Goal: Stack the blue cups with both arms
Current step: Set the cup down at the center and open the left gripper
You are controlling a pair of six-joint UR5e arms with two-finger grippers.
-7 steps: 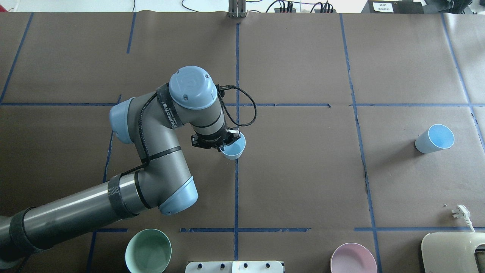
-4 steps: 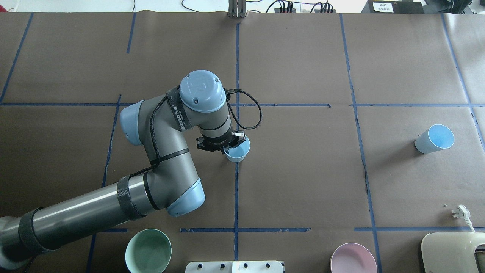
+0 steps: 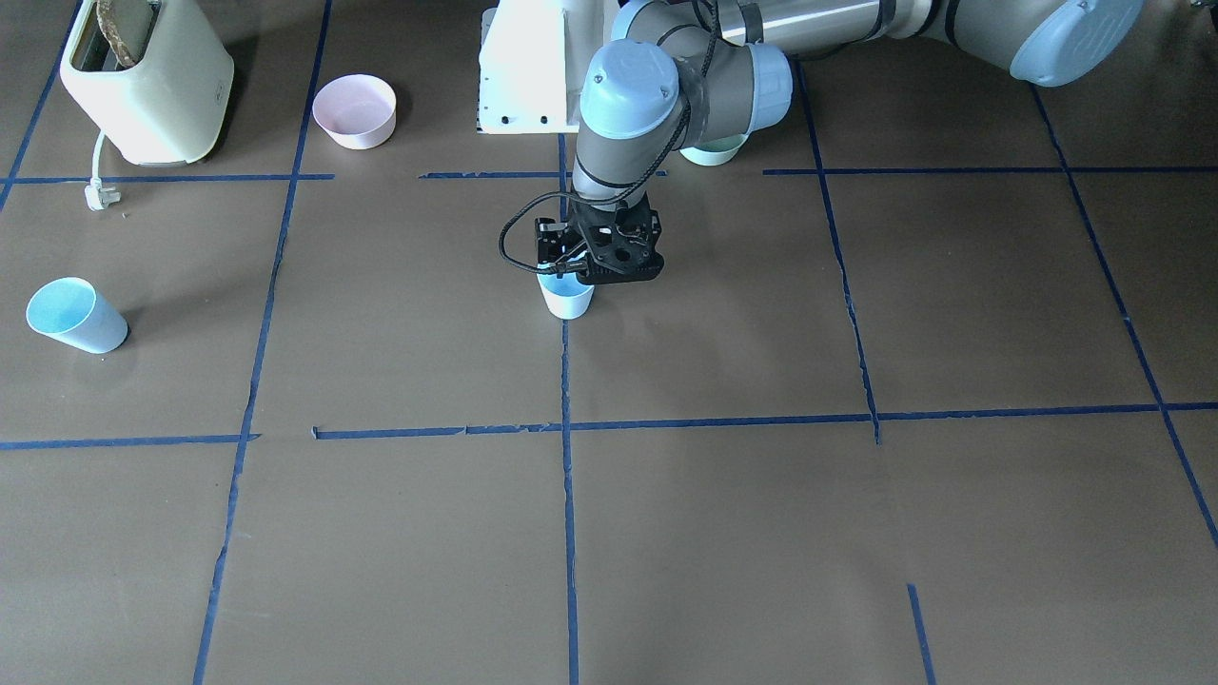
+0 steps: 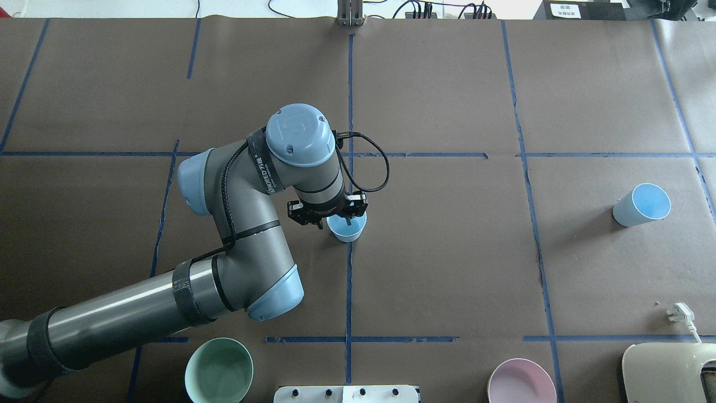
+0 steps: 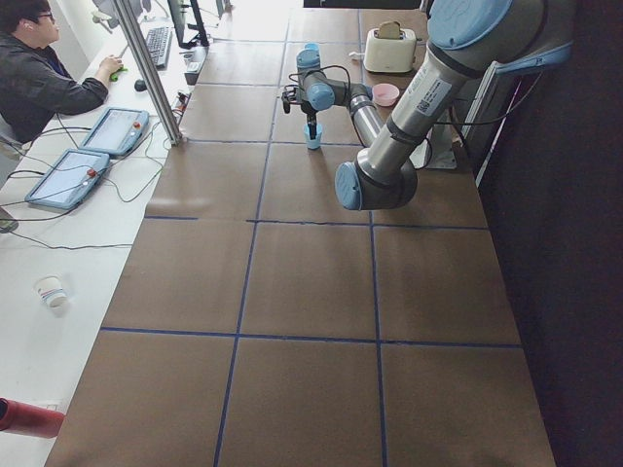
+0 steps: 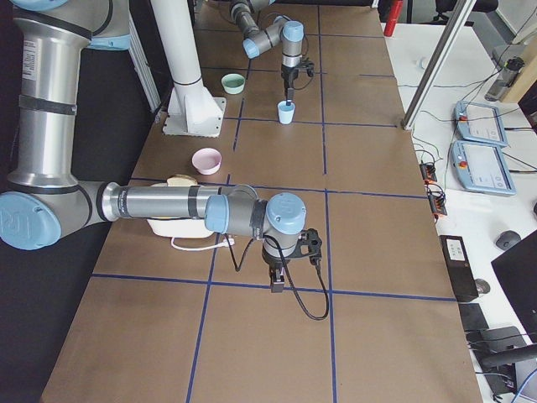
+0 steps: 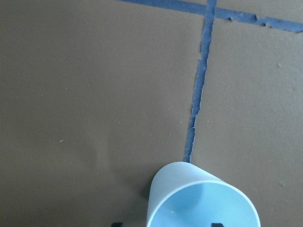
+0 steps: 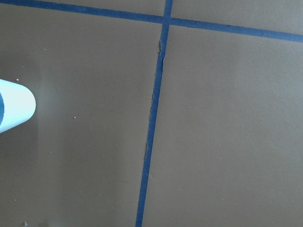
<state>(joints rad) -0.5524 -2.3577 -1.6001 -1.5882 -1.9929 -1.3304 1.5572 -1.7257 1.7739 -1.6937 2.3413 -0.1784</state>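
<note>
At the bench's point(image 4: 447, 268) centre, the first cup point(image 4: 347, 228) stood on the blue tape line point(image 4: 348, 280).
The left arm point(image 4: 240, 224) held its jaws wide, astride one wall of that cup. Lifting straight up should clear it without tipping. The second cup point(image 4: 641, 204) stood well apart toward the right end; the right arm point(image 6: 168, 201) hovered near it, its jaws' state impossible to tell.

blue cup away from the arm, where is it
In the overhead view the blue cup sits far right, on the robot's right side, beyond the white plug and toaster.
</note>
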